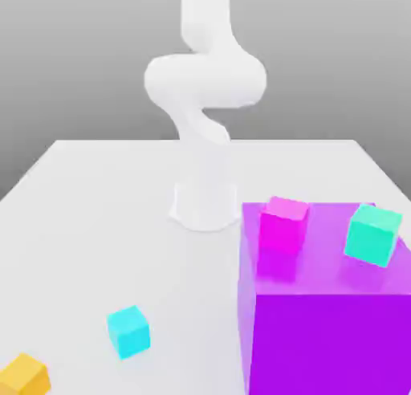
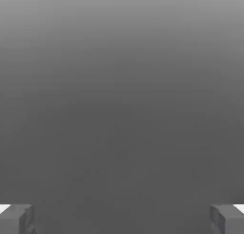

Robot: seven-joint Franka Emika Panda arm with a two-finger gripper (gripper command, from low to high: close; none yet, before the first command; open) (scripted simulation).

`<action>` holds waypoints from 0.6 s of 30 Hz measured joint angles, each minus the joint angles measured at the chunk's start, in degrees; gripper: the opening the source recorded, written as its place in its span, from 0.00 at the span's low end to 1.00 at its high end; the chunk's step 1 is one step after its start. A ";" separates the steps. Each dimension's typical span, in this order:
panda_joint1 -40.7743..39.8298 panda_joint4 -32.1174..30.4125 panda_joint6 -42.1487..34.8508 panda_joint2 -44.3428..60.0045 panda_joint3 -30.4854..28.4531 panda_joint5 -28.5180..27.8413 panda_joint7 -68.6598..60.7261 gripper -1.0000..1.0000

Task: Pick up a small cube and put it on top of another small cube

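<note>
One small plain bright cyan cube (image 1: 129,331): on the white tabletop, toward the near edge of the exterior view and left of its centre; turned at an angle, resting on the table, nothing on top of it, touching no other cube.

One small yellow-orange cube (image 1: 23,376): farther to the exterior view's left and nearer the camera than the cyan cube; well apart from it; partly cut off by the corner of the picture.

One big purple block with a smooth top (image 1: 329,337): to the exterior view's right of the cyan cube, well apart from it; lower portion cut off by the picture's edge. It carries two items, as follows.

One small magenta cube (image 1: 283,225): on the block's top, toward the exterior view's left side of it.

One small teal-mint cube (image 1: 373,235): on the same top, toward the exterior view's right, apart from the magenta one.

One wide white table with a plain surface (image 1: 104,225): supports the cyan cube, the purple block and the arm's base.

One white robot arm, jointed, rounded in form (image 1: 205,80): base standing on the table beyond the cubes, the upper part rising out of the picture.

One two-finger gripper, grey fingers (image 2: 122,219): jaws standing wide apart, nothing held between them.
</note>
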 joint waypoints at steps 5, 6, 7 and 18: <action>-4.40 -4.34 5.75 10.73 0.83 -0.04 8.26 0.50; -5.16 -5.18 6.87 12.82 0.91 -0.12 9.92 0.50; -5.92 -6.03 7.98 14.90 0.99 -0.21 11.58 0.50; -12.55 -15.27 20.22 37.75 -0.41 -1.10 29.75 0.50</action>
